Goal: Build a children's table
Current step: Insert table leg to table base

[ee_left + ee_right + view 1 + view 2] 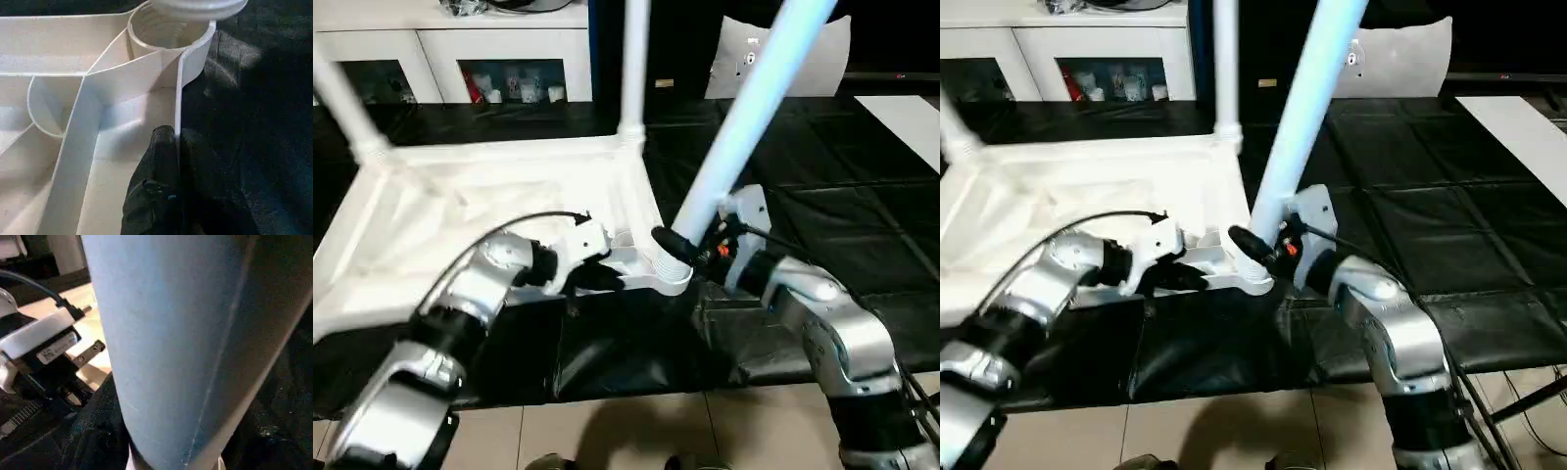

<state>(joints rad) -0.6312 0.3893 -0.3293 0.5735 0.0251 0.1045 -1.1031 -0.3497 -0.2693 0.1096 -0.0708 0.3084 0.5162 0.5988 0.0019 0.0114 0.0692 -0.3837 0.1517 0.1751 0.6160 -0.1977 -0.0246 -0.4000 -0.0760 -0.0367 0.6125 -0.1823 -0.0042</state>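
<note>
Upturned white tabletop (460, 211) lies on black cloth (822, 215). Left gripper (177, 147) pinches its side rim. Right gripper (690, 250) clasps a tilted leg (744, 108) entering the five-o'clock corner socket (671, 274).

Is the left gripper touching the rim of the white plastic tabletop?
Touching: in the left wrist view the left gripper has its jaws pinched on the white plastic tabletop's thin rim.

I read the head views as evenly lit from above; the white table top (460, 211) glares, ribs nearly washed out. Tilted leg (744, 108) looks bluish. Soft shadows on the floor. Right wrist view: leg blurred, very close.
</note>
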